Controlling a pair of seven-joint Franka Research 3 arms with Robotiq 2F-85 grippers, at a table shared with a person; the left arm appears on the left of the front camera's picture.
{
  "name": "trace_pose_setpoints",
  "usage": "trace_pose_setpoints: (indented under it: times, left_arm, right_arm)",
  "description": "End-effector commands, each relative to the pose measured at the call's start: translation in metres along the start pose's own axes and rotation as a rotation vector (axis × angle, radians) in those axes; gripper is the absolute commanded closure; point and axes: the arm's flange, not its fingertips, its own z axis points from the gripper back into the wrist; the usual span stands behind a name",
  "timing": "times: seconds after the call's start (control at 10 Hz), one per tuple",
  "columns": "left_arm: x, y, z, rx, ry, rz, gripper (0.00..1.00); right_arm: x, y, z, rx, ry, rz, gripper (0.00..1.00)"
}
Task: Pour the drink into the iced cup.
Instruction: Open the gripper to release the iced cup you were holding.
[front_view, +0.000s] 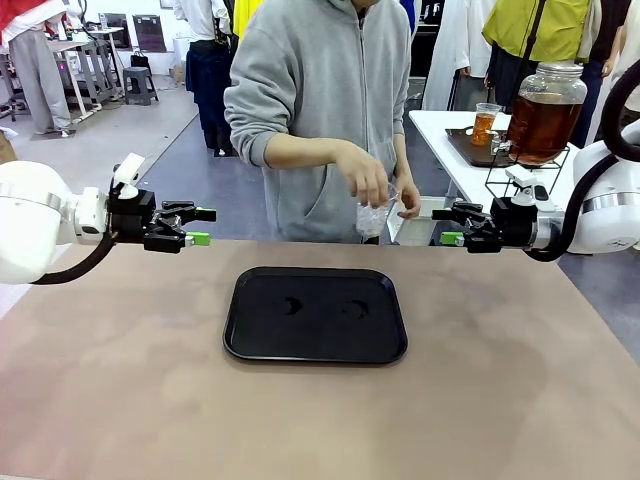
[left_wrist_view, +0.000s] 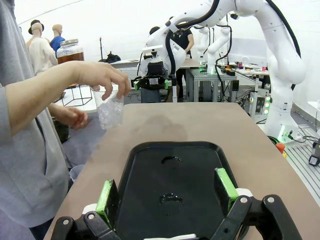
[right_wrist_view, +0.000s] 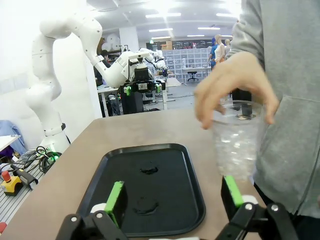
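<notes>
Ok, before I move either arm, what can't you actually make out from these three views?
- Iced cup: front view, the person's hand covers its rim; how full of ice is unclear.
- Dispenser jar: front view, the right arm hides part of its stand base.
- Small cup beside the jar: holds an amber drink; what kind is unclear.
- Black tray: left wrist view, near edge hidden behind the left gripper.

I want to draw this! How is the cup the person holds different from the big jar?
The cup is small; the jar is much bigger. The cup has white ice and no drink; the jar holds brown drink. A hand holds the cup up over the table edge; the jar sits on a black wire stand. Both are clear.
</notes>
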Motion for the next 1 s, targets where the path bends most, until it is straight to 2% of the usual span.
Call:
trace_pose_setpoints:
  times: [0.0, 0.9]
  left_arm:
    - [0.0029, -0.001, -0.0012, 0.002, 0.007, 0.01, 0.0]
    - [0.0029, -0.001, -0.0012, 0.002, 0.007, 0.01, 0.0]
  right_arm:
    - [0.0035, -0.0014, -0.0021, -0.002, 0.007, 0.004, 0.0]
    - [0.0035, -0.0014, -0.0021, -0.002, 0.007, 0.004, 0.0]
